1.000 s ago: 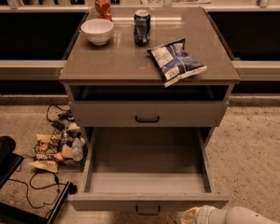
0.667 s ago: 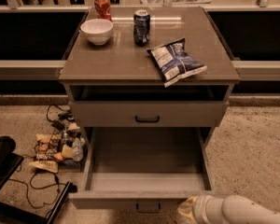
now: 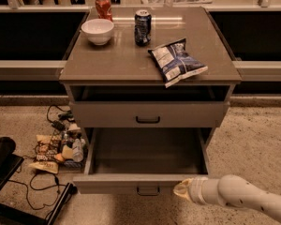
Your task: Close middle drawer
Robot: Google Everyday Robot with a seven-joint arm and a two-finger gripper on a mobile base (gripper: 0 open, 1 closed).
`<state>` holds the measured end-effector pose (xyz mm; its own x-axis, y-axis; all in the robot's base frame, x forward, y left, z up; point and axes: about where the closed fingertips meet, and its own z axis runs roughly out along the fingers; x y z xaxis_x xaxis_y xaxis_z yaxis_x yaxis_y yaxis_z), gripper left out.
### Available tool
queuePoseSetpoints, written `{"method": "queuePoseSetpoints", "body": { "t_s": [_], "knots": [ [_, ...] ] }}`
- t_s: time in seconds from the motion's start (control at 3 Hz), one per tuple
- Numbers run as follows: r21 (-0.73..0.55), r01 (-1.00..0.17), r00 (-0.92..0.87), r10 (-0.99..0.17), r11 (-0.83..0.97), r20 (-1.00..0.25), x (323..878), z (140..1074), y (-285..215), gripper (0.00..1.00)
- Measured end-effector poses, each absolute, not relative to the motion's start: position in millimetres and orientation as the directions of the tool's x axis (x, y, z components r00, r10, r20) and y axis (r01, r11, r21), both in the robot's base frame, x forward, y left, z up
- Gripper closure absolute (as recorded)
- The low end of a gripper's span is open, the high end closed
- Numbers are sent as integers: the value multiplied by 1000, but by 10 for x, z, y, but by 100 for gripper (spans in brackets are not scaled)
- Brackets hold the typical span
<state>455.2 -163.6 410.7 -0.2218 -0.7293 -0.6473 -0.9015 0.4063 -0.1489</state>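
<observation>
Speckled beige floor surrounds the cabinet, whose bench [image 3: 117,64] top carries a white bowl [image 3: 98,31], a dark can [image 3: 142,27], a red can [image 3: 103,6] and a chip bag [image 3: 177,62]. I see the middle drawer [image 3: 112,183] pulled far out toward me. My gripper [image 3: 181,190] sits low against the drawer front, just right of its black handle [image 3: 148,190]; it is closed. Clutter [image 3: 56,146] lies on the floor at left.

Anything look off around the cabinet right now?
Chip bag overhangs the front edge of the cabinet top. Wrappers and cables litter the floor left of the open middle drawer. Gripper sits at its front, right of the handle.
</observation>
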Motion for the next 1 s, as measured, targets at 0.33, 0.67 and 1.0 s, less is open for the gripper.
{"method": "queuePoseSetpoints", "body": {
  "t_s": [0.33, 0.67, 1.0],
  "knots": [
    [-166, -890, -204, -696, 425, -689, 5089, 4242, -1665, 100],
    [-166, -890, -203, -696, 424, -689, 5091, 4240, -1661, 100],
    [-170, -892, -189, -688, 418, -701, 5298, 4209, -1649, 100]
  ]
}}
